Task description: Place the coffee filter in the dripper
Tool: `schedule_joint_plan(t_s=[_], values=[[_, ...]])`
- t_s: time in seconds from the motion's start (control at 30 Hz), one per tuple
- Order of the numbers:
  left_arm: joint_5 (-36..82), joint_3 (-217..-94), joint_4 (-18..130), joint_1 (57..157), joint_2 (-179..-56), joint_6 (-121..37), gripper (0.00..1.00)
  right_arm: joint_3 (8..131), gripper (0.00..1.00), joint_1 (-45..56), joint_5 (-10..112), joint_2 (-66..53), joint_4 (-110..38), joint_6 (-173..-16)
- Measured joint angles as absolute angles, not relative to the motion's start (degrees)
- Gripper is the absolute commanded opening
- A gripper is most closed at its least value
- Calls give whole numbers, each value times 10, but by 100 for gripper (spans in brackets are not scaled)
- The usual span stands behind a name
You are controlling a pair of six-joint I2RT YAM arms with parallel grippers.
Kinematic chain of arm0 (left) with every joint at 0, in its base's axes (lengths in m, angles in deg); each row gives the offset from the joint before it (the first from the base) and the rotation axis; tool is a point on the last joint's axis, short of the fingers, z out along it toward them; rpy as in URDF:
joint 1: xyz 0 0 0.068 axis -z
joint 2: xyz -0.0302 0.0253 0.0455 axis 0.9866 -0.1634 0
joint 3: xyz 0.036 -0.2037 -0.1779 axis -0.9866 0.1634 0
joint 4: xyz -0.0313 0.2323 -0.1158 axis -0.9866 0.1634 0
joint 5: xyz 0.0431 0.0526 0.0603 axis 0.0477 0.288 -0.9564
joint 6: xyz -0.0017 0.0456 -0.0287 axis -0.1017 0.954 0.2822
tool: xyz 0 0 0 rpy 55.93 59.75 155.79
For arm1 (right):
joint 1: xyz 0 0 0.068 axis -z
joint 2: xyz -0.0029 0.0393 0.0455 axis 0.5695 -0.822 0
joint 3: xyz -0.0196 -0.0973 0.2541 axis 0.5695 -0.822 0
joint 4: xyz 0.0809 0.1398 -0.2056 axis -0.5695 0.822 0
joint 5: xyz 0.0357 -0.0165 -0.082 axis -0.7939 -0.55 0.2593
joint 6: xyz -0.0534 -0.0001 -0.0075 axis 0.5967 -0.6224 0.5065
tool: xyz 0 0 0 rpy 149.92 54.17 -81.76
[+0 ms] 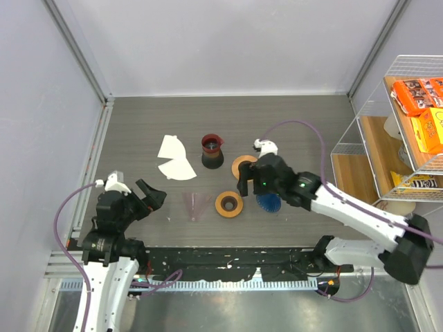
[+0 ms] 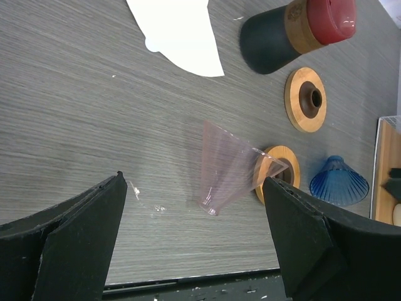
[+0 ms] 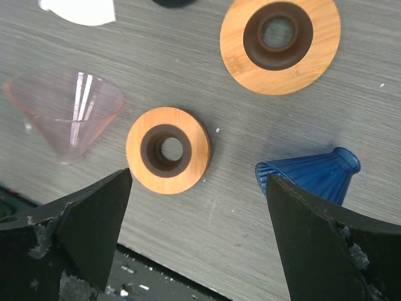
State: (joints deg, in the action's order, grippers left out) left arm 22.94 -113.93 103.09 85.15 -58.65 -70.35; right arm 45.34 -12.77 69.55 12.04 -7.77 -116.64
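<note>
Two white paper coffee filters (image 1: 174, 159) lie overlapping on the table at the back left; part of one shows in the left wrist view (image 2: 178, 31). The dark blue ribbed dripper (image 1: 267, 202) rests on the table, holding nothing, partly under my right gripper (image 1: 252, 190). The right wrist view shows the dripper (image 3: 310, 179) just beside the right finger. My right gripper (image 3: 200, 238) is open and holds nothing. My left gripper (image 1: 151, 198) is open and holds nothing, near the front left; in the left wrist view (image 2: 194, 238) it faces the pink cone.
A pale pink cone (image 1: 196, 205) lies on its side, front centre. Two orange rings (image 1: 228, 203) (image 1: 243, 166) lie flat near the dripper. A dark pot with a red top (image 1: 212, 151) stands behind them. A wire shelf with snack packs (image 1: 408, 111) stands at the right.
</note>
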Motion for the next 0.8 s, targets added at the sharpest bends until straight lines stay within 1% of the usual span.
schedule_joint_plan(t_s=[0.1,0.2,0.23,0.43,0.7,0.8], values=[[232,-1139,1031,852,-587,-703,99,468,96,-158,735,38,-83,-1178],[234,-1138,1031,852,-586,-703,99,470,100,-176,757,-19,-93,-1183],[234,-1137,1031,852,-585,-703,99,470,96,-179,760,-33,-98,-1185],[234,-1132,1032,852,-583,-703,99,472,92,-185,770,-98,-135,-1197],[234,-1131,1034,852,-583,-703,99,472,83,-185,757,-156,-180,-1205],[234,-1131,1035,852,-583,-703,99,469,81,-185,745,-164,-191,-1208]])
